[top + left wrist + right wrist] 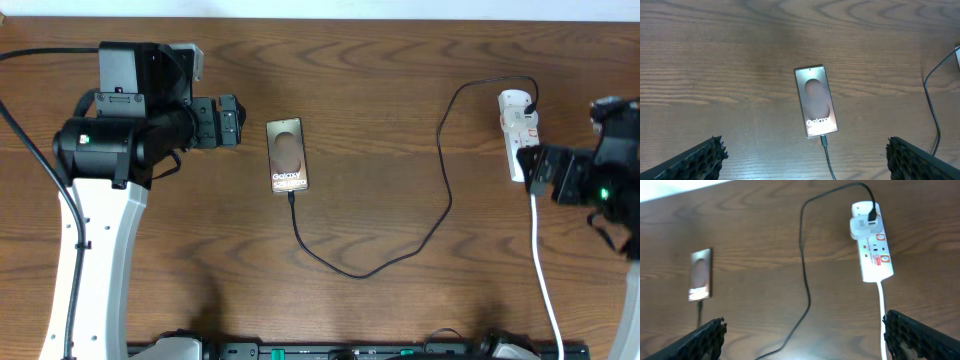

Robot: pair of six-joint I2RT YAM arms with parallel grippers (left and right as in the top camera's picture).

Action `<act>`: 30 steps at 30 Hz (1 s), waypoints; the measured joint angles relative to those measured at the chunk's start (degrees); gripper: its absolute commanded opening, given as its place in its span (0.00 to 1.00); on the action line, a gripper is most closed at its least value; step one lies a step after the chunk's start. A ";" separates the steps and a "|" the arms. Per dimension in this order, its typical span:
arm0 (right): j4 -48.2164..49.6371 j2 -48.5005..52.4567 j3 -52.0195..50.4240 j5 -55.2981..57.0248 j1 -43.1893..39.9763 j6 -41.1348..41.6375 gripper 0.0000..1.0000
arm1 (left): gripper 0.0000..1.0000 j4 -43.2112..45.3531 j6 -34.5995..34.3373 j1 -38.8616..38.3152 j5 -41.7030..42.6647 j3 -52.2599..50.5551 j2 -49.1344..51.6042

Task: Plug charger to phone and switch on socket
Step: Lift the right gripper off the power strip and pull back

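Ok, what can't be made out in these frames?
- Switch position on the socket: right wrist view, too small and blurred.
- Near end of the socket: overhead, partly covered by the right gripper.
- Whether the charger tip is fully seated in the phone: left wrist view, too small.

Phone left, socket right, charger between

black joints, white links, green leds
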 measured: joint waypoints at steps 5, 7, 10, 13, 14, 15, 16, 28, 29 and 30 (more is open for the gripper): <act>-1.51 -5.53 0.00 -0.90 0.04 1.07 0.99 | 1.00 0.02 0.00 0.00 -0.02 0.00 0.00; -2.01 -6.71 0.00 -0.96 0.04 1.14 0.99 | 1.00 0.02 0.00 0.00 0.00 0.00 0.00; -3.67 -8.15 0.00 -0.96 0.04 1.18 0.99 | 1.00 0.02 0.00 0.00 0.00 0.00 0.00; -4.57 -9.27 0.00 -0.33 0.04 1.31 0.99 | 1.00 0.00 0.00 0.00 0.00 0.00 0.00; -4.59 -9.60 0.00 -0.09 0.04 1.27 0.99 | 1.00 0.02 0.00 0.00 0.00 0.00 0.00; -4.61 -9.84 0.00 0.11 0.04 1.25 0.99 | 1.00 0.00 0.00 0.00 0.00 0.00 0.00; -4.61 -9.92 0.00 0.20 0.04 1.20 0.99 | 1.00 0.02 0.00 0.00 0.00 0.00 0.00; 6.84 -16.11 -8.02 4.63 7.10 -0.02 0.99 | 1.00 0.02 0.00 0.00 0.00 0.00 0.00; 9.77 -18.10 -10.67 5.90 9.18 -0.17 0.99 | 1.00 0.02 0.00 -0.02 -0.04 0.00 0.00; 13.03 -20.06 -13.44 7.21 11.06 -0.22 0.99 | 1.00 0.00 0.00 -0.02 0.02 0.00 0.00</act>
